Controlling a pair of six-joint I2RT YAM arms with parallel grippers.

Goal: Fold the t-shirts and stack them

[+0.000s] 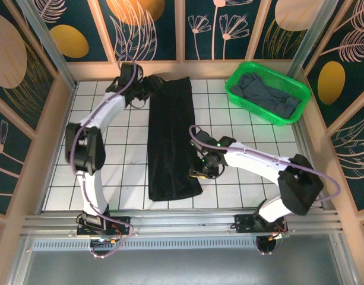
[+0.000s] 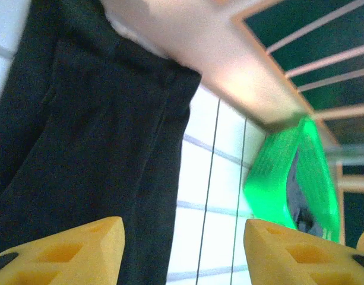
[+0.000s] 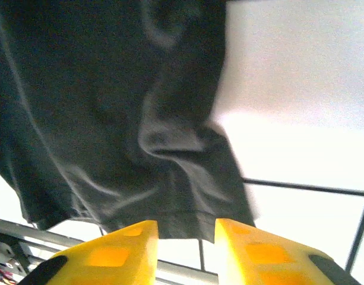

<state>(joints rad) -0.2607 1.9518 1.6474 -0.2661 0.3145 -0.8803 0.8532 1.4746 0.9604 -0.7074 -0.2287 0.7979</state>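
The black t-shirt point(image 1: 170, 142) lies on the tiled table, folded lengthwise into a long narrow strip running from far to near. My left gripper point(image 1: 147, 89) is at its far left end; in the left wrist view this gripper point(image 2: 183, 228) is open, with the shirt point(image 2: 81, 130) under its left finger and bare tile in the gap. My right gripper point(image 1: 199, 172) is at the strip's near right edge. It point(image 3: 186, 228) is open, and the shirt's hem point(image 3: 187, 222) lies just past its fingertips. A slate grey t-shirt point(image 1: 268, 95) is bunched in the basket.
The green plastic basket point(image 1: 256, 108) stands at the far right corner, also seen from the left wrist point(image 2: 271, 178). Wooden walls enclose the table on three sides. White tiles lie bare to the left and right of the black strip.
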